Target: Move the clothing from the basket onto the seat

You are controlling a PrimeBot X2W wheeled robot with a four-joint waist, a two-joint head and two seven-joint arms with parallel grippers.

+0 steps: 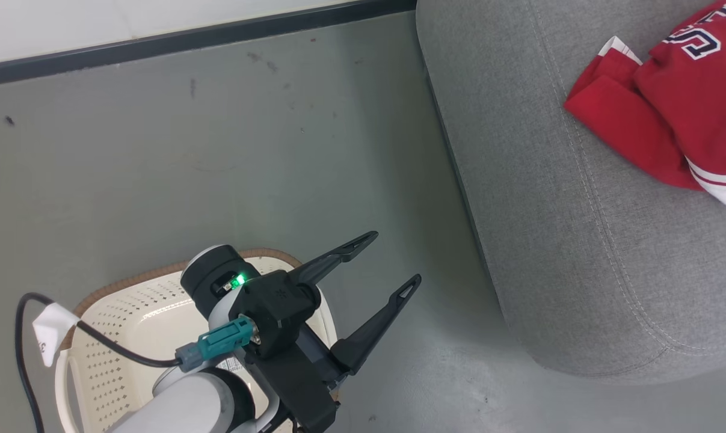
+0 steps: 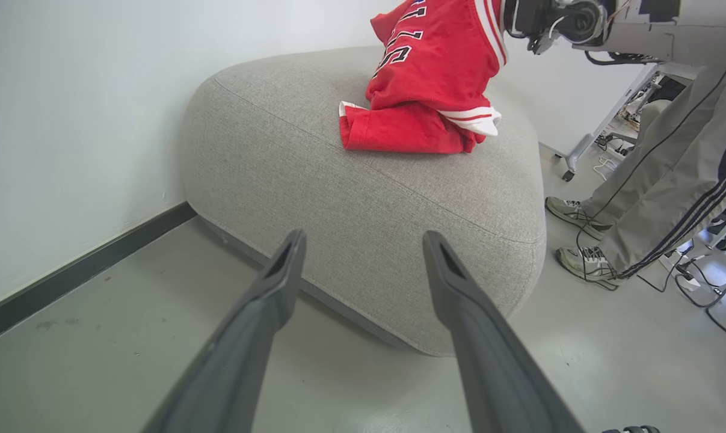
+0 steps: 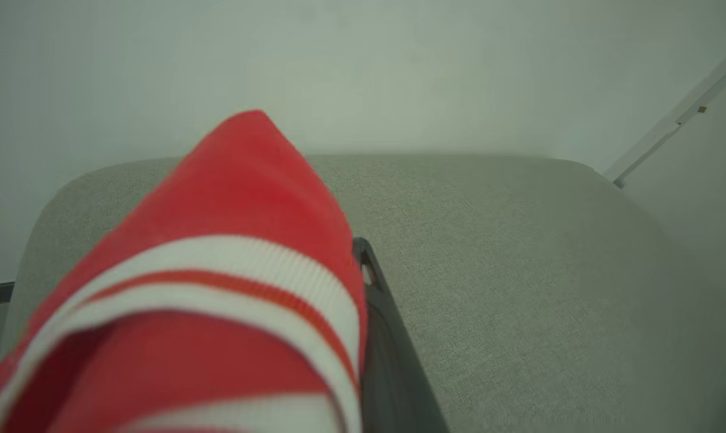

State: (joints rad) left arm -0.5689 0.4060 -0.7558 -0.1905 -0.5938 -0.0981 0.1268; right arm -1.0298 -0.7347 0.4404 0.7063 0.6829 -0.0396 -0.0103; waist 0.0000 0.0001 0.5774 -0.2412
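Above the seat my right jaws clamp the jersey, my left wrist shows; head view adds left jaws wide, empty, past the basket rim.

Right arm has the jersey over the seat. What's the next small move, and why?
Probably open the right gripper. It is shut on the red jersey, whose lower end already rests on the grey seat, so letting go should leave it lying there. What shows of the basket looks empty.
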